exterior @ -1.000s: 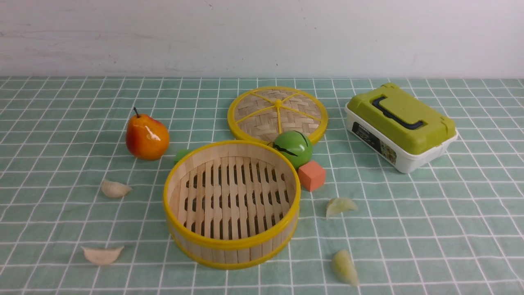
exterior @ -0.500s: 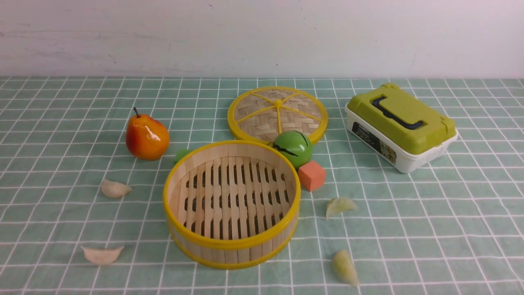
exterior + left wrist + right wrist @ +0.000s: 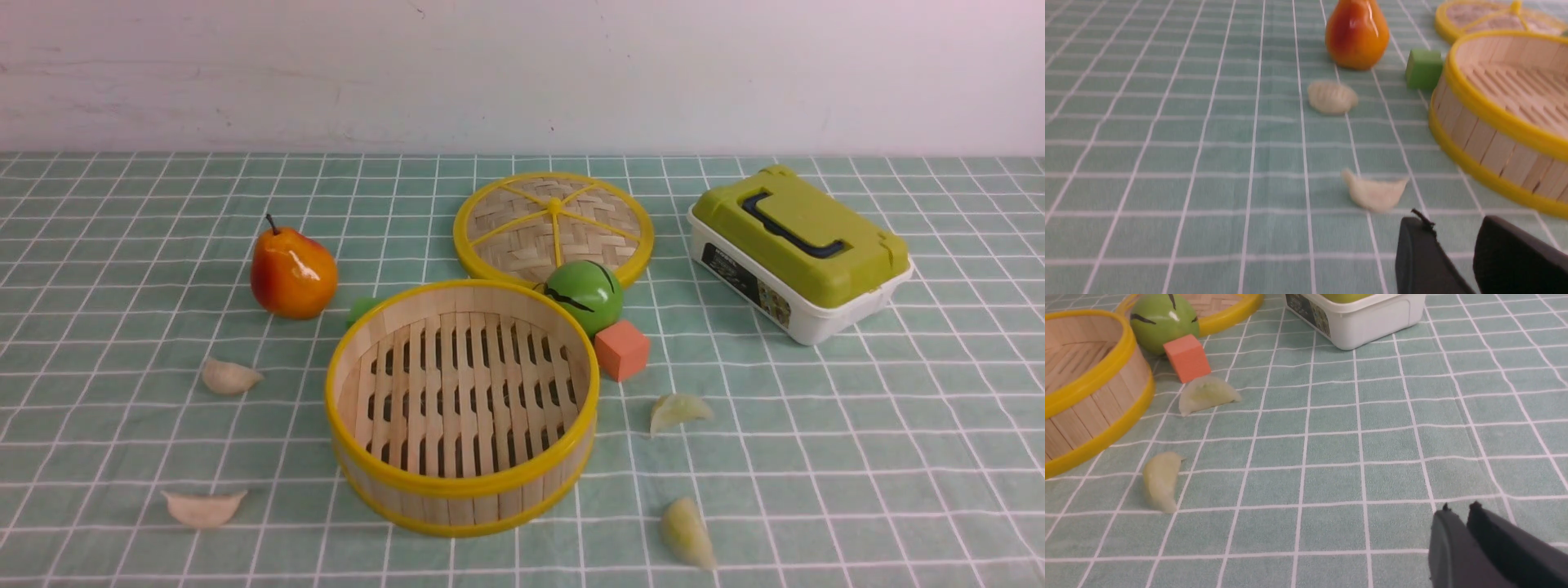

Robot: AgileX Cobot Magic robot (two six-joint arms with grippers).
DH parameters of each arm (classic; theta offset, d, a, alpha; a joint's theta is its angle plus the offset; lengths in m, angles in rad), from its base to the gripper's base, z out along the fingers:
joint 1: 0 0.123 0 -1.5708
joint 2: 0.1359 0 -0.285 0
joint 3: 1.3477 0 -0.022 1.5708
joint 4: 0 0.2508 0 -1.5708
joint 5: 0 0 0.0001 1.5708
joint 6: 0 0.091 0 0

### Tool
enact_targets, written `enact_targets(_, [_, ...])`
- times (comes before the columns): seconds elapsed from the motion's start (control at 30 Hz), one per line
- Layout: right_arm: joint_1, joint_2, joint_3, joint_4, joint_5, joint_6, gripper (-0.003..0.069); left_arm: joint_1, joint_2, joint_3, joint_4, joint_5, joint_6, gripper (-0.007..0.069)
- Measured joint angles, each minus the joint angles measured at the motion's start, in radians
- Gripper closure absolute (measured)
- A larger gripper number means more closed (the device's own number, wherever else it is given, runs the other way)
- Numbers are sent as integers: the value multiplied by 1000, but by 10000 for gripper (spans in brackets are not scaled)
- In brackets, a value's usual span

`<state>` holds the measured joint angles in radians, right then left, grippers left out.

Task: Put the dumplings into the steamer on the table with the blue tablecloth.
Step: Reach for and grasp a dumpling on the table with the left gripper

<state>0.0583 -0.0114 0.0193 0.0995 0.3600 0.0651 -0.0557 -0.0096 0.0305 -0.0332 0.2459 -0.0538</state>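
The steamer (image 3: 461, 502) stands empty in the middle of the blue tablecloth (image 3: 857, 425) on the table. Two cream-white dumplings (image 3: 230, 376) (image 3: 202, 507) lie to its left, two yellow-green dumplings (image 3: 678, 410) (image 3: 687, 532) to its right. Neither gripper shows in the front view. In the left wrist view my left gripper (image 3: 1453, 228) is open and empty, just short of the nearer white dumpling (image 3: 1375, 194). In the right wrist view my right gripper (image 3: 1459, 510) hangs over bare cloth, its tips barely parted and empty, well away from the green dumplings (image 3: 1160, 481) (image 3: 1206, 394).
Behind the steamer lie its woven lid (image 3: 553, 227) and a green ball (image 3: 584, 296). An orange cube (image 3: 622, 349) sits to its right, a small green cube (image 3: 361, 309) at its back left. A pear (image 3: 292, 273) stands further left, a green-lidded box (image 3: 800, 253) at the back right.
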Motion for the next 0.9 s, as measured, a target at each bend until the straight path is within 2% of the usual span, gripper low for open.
enact_targets(0.13, [0, 0, 9, -8, -164, 0, 587, 0, 0, 0, 0, -199, 0, 416])
enact_targets(0.17, [0, 0, 9, -7, -178, 0, 587, 0, 0, 0, 0, -199, 0, 416])
enact_targets(0.3, [0, 0, 9, -60, -519, 0, 578, 0, 0, 0, 0, -486, 0, 407])
enact_targets(0.43, [0, 0, 9, -82, -694, 4, 573, 0, 0, 0, 0, -620, 0, 407])
enact_targets(0.5, [0, 0, 9, -86, -821, 36, 568, 0, 0, 0, 0, -712, -2, 404])
enact_targets(0.57, [0, 0, 9, -86, -927, 103, 565, 0, 0, 0, 0, -796, -58, 401])
enact_targets(0.67, [0, 0, 9, -88, -972, 215, 564, 0, 0, 0, -1, -889, -215, 400])
enact_targets(0.7, [0, 0, 9, -88, -972, 221, 564, 0, 0, 0, -1, -889, -227, 400])
enact_targets(0.73, [0, 0, 4, -89, -969, 269, 564, 0, 0, -18, -1, -888, -329, 405])
enact_targets(0.83, [0, 0, -49, -89, -908, 294, 566, 0, 0, -119, 14, -786, -397, 471])
enact_targets(0.9, [0, 4, -121, -89, -813, 284, 581, 0, 18, -231, 53, -688, -403, 555])
